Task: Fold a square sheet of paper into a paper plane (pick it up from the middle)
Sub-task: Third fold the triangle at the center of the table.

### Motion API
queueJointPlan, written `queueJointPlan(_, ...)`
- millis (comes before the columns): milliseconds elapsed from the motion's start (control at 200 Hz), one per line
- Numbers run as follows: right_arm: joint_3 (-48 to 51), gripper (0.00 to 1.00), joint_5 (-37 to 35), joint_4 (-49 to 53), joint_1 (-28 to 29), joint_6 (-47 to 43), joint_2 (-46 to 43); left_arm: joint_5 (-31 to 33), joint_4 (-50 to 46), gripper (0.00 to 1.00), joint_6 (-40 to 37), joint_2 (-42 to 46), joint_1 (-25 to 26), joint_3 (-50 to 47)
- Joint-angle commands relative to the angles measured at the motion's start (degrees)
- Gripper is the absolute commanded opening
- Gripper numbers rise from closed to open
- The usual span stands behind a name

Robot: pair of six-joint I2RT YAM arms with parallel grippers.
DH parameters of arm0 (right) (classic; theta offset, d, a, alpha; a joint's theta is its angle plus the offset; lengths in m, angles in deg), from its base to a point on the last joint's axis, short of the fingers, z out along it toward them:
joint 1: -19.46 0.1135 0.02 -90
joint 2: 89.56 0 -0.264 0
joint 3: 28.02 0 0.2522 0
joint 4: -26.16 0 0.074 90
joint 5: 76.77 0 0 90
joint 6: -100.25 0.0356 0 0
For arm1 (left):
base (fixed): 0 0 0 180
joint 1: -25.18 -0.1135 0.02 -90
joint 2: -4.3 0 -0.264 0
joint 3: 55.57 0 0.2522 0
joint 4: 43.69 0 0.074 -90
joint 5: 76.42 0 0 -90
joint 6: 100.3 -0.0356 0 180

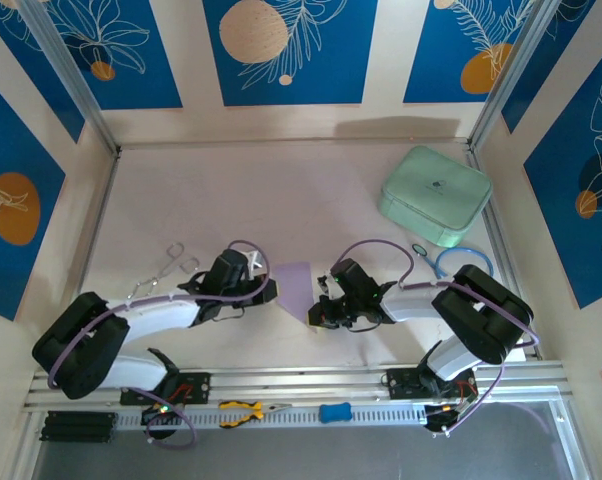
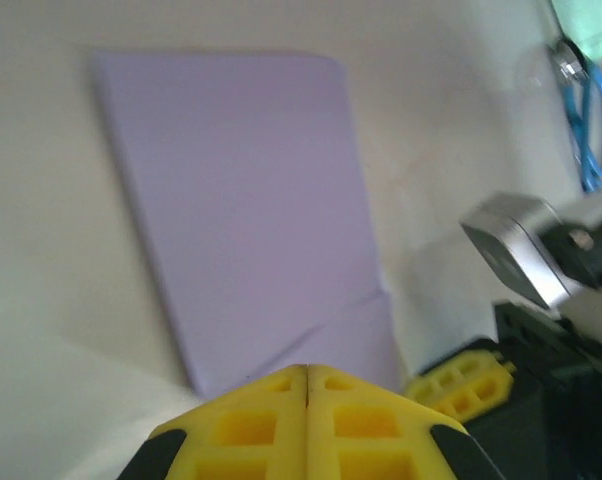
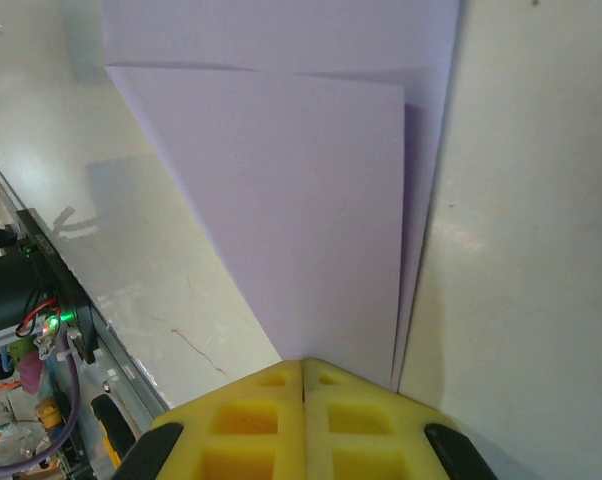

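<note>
Pale tabletop surface (image 1: 231, 200), cream walls w/ blue leaf-print panels all round. Thin pale lavender square sheet of paper (image 1: 295, 285) lies flat near the middle, towards 6 o'clock. It's partly folded: one flap is doubled over the layer below, and there's a short crease by a near corner.

My left hand (image 2: 307, 380) sits at the sheet's 9 o'clock, my right hand (image 3: 303, 378) at its 4 o'clock. Both have yellow pads pressed together, tips right at the paper's edge. Can't tell whether any paper is nipped between them or they're just bearing down on it.

Risks, as I judge them:
- Sheet is light and the surface looks slick, so an uneven push prob. skids it and the layers slip out of line, giving a skewed crease.
- Opposite tugs from the two hands could tear or crumple it.
- The hands are v. close, so a careless sweep may knock them together.

Writing: none legible. Mint-green rounded case (image 1: 436, 196) at 2 o'clock has a small dark mark, too small to read.
</note>
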Motion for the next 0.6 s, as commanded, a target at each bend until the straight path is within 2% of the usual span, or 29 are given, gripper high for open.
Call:
queueJointPlan(0, 1.4, 0.0, -2.5, 7.3, -0.2, -1.1, 0.6, -3.6, 4.6, 0.0, -0.4, -3.3, 2.3, 0.7)
queueJointPlan(290, 0.7, 0.0, -2.6, 9.4, -0.2, -1.9, -2.1, -2.7, 6.4, 0.0, 3.1, -13.2, 2.6, 1.1)
queueJointPlan(475, -2.9, 0.01, -1.3, 11.6, -0.2, -4.0, -5.2, -1.5, 4.0, 0.0, 3.4, -13.7, 2.4, 0.7)
queueJointPlan(595, -6.2, 0.02, 0.1, 10.8, 0.0, -4.7, -3.7, -1.9, 4.0, 0.0, 3.3, -13.9, 2.4, 0.6)
